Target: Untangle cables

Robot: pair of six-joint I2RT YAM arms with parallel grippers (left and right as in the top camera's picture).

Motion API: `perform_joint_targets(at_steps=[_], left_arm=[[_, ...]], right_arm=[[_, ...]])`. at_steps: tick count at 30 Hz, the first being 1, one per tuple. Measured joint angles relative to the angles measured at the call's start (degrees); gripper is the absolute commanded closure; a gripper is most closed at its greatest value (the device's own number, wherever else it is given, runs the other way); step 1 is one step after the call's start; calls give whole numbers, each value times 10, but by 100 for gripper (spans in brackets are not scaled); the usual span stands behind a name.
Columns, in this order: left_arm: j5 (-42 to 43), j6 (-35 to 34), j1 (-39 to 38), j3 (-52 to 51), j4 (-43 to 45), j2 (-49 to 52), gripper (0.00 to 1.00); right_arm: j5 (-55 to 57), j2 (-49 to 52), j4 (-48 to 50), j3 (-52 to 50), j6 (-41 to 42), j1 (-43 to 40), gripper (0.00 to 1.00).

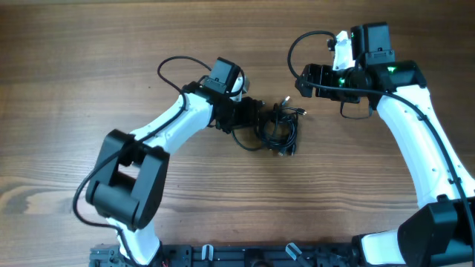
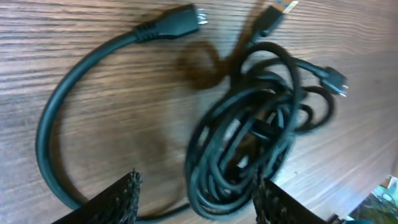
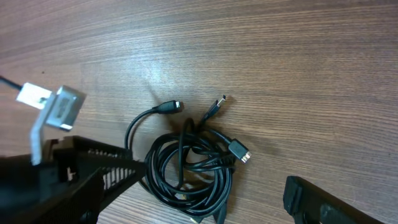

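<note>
Cables (image 1: pixel 279 127) lie bundled mid-frame, with the left gripper (image 1: pixel 257 120) beside them, jaws apart. The right gripper (image 1: pixel 303 80), upper right, has its jaws wide apart.

Table (image 1: pixel 74 44): light brown wood w/ thin darker lines running across it. Cables (image 1: pixel 278 127): all black & a bit shiny. One plug (image 2: pixel 200 15) has a silver tip, another plug end (image 2: pixel 283 7) looks gold-yellow. L arm (image 1: pixel 167 122): white w/ black joints. R arm (image 1: pixel 415 141): white & black too, w/ a small bright green light (image 1: pixel 390 70). L gripper (image 2: pixel 196 180): fingers (image 2: pixel 121 196) are black w/ rows of tiny bumps. Small block (image 3: pixel 56 107) in the right wrist view: white & grey.
</note>
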Motion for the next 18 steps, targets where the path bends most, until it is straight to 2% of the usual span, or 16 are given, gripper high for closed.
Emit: perform_joint_targets(at_steps=[4, 13, 18], left_arm=[[-3, -6, -2, 0, 29, 19, 40], [-3, -6, -6, 0, 47, 27, 53], [-3, -3, -14, 0, 51, 48, 55]], right_arm=[[0, 0, 0, 0, 0, 0, 5], [0, 7, 0, 0, 0, 0, 5], [0, 9, 0, 0, 0, 0, 5]])
